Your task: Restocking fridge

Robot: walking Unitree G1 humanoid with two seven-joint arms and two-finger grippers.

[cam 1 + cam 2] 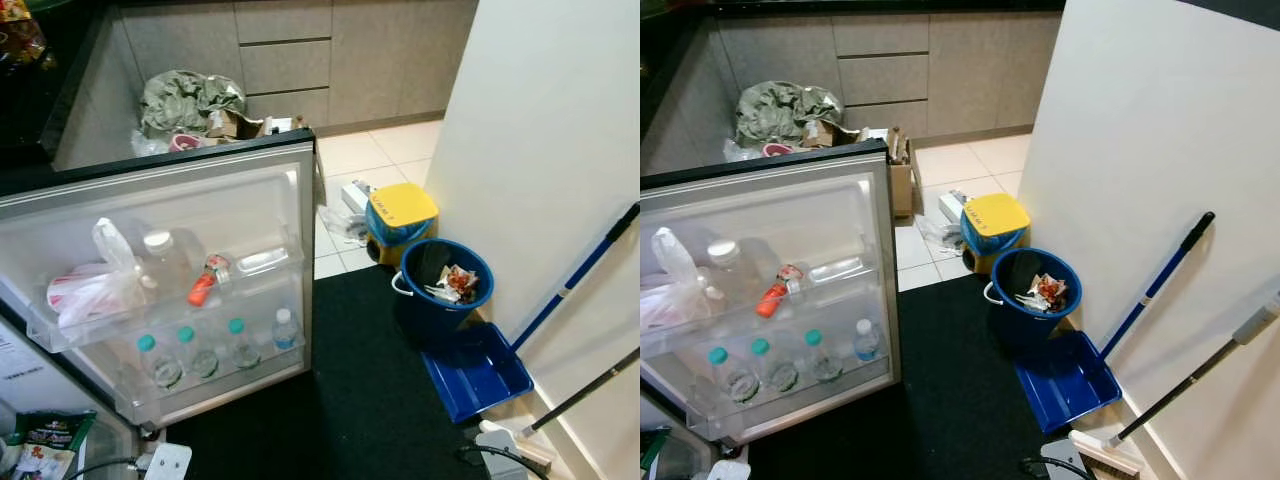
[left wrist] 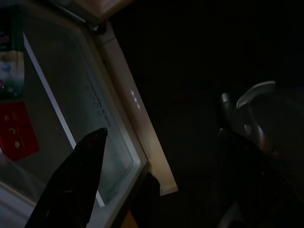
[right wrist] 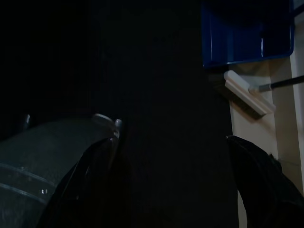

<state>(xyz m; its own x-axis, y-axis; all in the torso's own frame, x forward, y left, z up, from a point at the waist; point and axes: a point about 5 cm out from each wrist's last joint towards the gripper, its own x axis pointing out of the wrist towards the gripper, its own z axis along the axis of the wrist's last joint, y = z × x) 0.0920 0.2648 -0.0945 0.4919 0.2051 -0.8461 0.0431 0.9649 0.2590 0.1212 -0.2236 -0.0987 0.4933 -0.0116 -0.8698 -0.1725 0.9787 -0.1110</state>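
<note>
A kitchen with beige floor tiles, grey cabinets and a black floor mat. The open white fridge door holds four small clear bottles on its lower shelf and a white plastic bag above. A blue bucket and blue dustpan sit beside a white wall. Label writing is unreadable. The left gripper and right gripper, both dim, have their fingers spread apart.
</note>
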